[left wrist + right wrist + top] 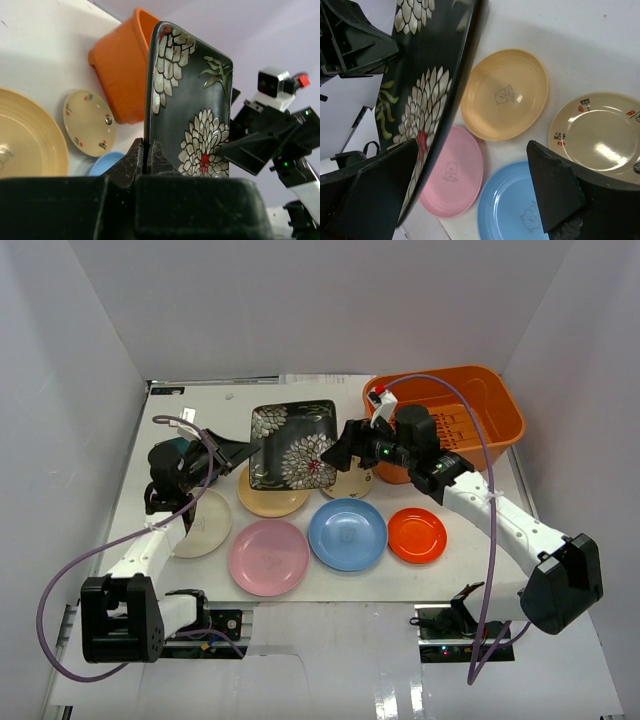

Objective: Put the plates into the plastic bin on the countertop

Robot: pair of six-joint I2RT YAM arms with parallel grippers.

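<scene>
The black floral square plate (292, 445) is held raised and tilted above the countertop (210, 405), at 9 o'clock from the orange plastic bin (445, 420) and outside it. Its 9 o'clock edge is pinched by the left gripper (146, 150), whose jaws are drawn nearly together on the rim. The right gripper (472, 145) is spread wide at the plate's 3 o'clock edge; contact cannot be told. The yellow plate (272, 495) lies at 6 o'clock from the held plate, the tan plate (89, 122) between it and the bin. Nearer the arms, the cream plate (205, 530), pink plate (268, 557), blue plate (347, 534) and orange-red plate (417, 535) are laid out flat.
</scene>
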